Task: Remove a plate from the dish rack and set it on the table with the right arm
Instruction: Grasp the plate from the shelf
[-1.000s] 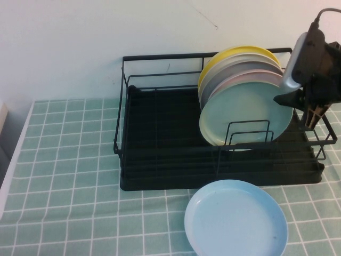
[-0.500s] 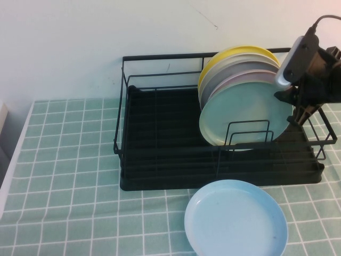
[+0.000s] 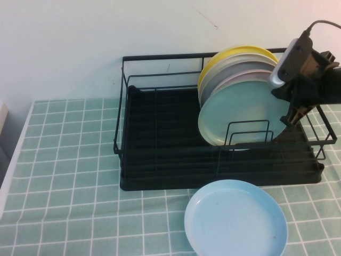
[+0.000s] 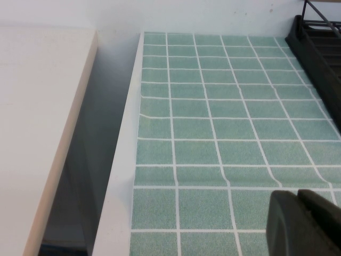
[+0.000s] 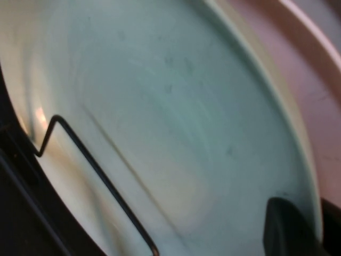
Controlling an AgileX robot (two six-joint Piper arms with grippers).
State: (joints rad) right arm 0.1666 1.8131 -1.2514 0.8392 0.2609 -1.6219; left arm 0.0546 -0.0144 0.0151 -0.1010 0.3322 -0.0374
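Fingers of the right gripper (image 3: 292, 109) sit at the right edge of the plate (image 3: 242, 114); they grip the rim. Plate: upright, front of the stack, inside the dish rack (image 3: 160, 160). Left gripper (image 4: 303, 224): parked over the table (image 4: 213, 122), clear of the rack, fingers shut, empty. Light blue plate (image 3: 236, 220): flat, just before the rack. Progress: early; lifting out and setting down remain.
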